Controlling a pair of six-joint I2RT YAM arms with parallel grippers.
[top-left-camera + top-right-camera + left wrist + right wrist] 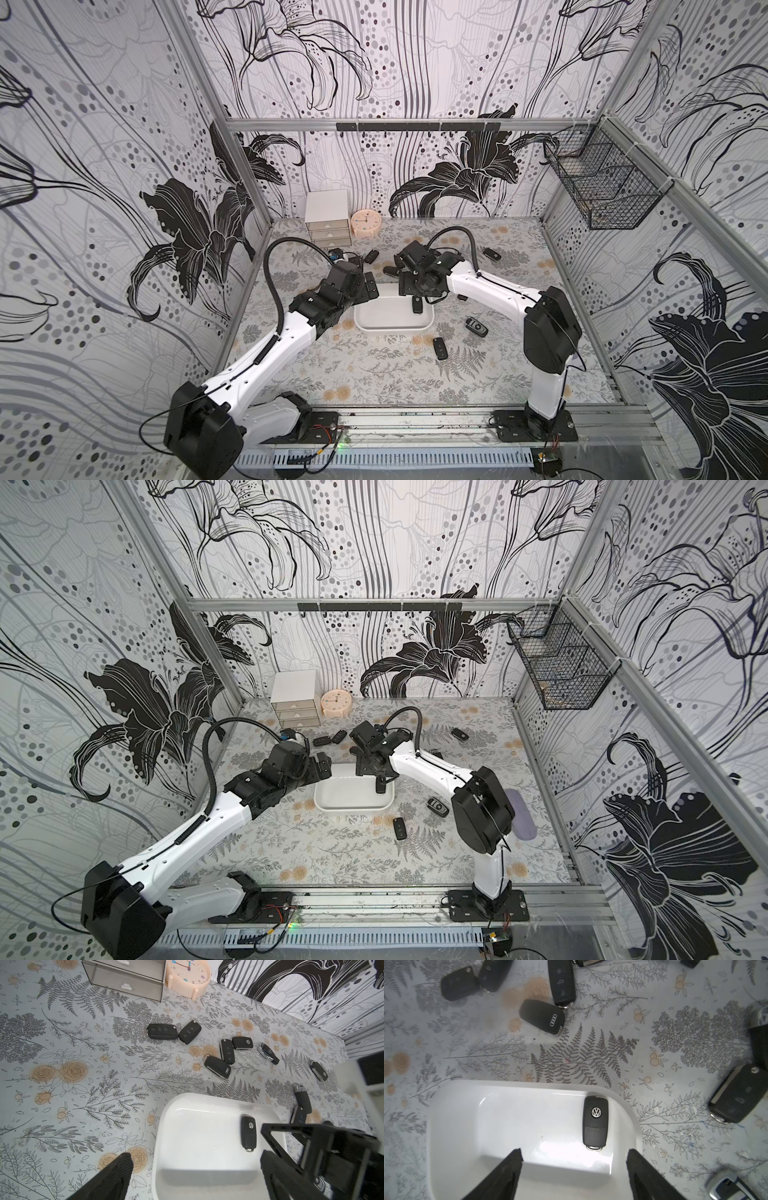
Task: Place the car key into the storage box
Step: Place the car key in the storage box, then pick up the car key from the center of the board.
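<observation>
White plastic box [376,316] sits mid-frame in a top view. Going left to right, the left gripper [371,286] hangs at the box's upper left corner. Its jaws are spread wide with nothing in them, and the left wrist view shows the same. Next comes the box floor, bare apart from one key [595,1123]. That black fob lies flat, logo up, in the right part of the box near the rounded corner. Its metal loop end points toward the bottom of the right wrist frame. The right gripper [575,1153] is over the box just below the key in that frame, fingers parted and holding nothing, with the key clear of both. I can't quite tell whether the fob touches the box wall, the gap looks tiny. Further right, loose keys [473,324] lie on the floral mat [374,374].

Handling-wise, my guess is a hard shell that's light, rigid and a bit slick on the smooth faces. The best pinch is across the long narrow sides at mid-body, not by the loop. If it needed re-picking, the wall beside it would crowd one finger.
</observation>
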